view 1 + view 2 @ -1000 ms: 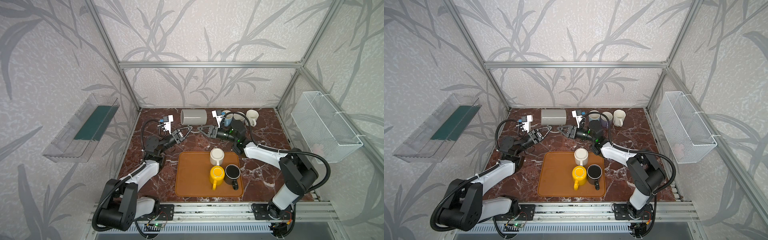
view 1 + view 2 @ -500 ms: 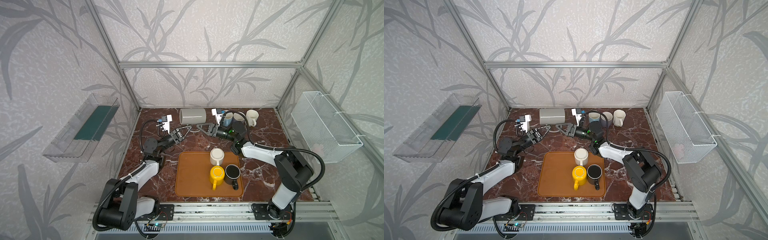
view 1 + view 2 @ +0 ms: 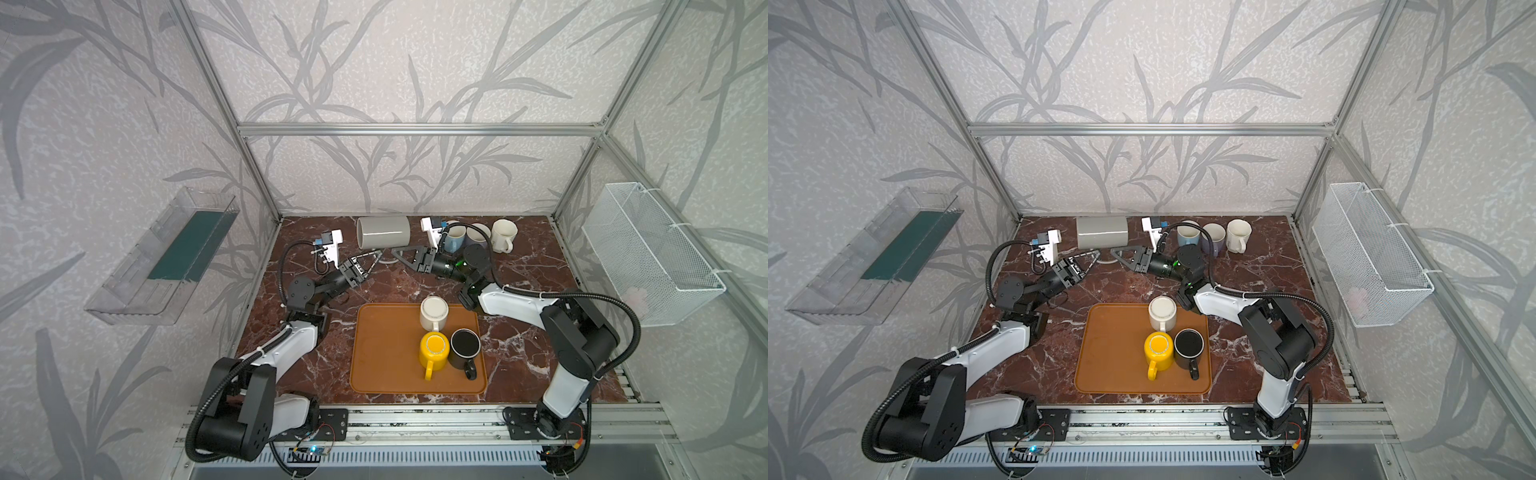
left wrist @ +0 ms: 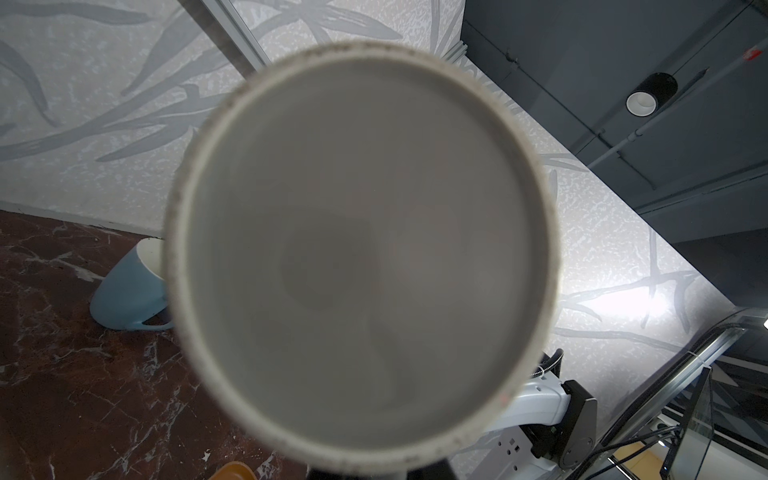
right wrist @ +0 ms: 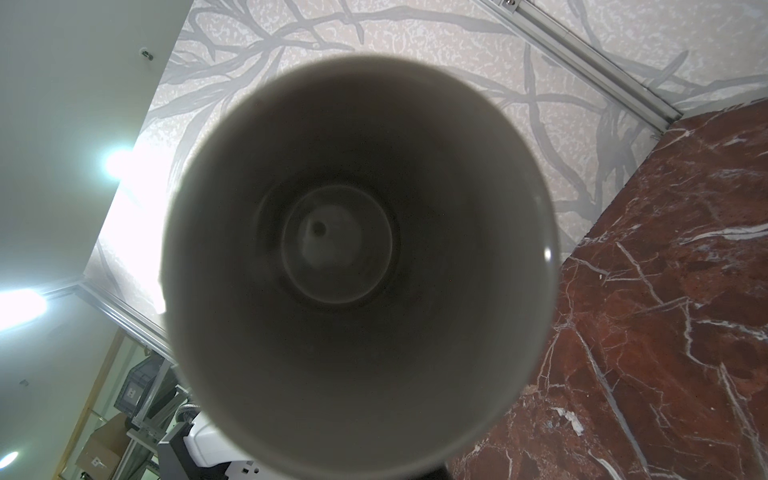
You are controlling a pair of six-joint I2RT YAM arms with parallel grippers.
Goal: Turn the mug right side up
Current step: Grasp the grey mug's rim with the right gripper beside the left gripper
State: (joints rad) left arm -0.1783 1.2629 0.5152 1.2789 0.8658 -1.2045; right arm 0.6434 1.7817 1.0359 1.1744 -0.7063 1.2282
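light: bright, even | glare: lamps (image 5: pixel 18 305), right wrist | blur: left wrist

The grey mug (image 3: pixel 383 232) is on its side near frame centre in both top views, mouth toward the right.

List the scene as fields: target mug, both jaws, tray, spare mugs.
target: grey mug, on its side held above the table, mouth toward the right arm
handle: on the tray-facing side, between the grippers
left gripper: jaws shut, apparently on the handle
right gripper: jaws shut, apparently on the handle
tray: white mug, yellow mug, black mug
back row: blue mug, lavender mug, cream mug, upright
task: not done
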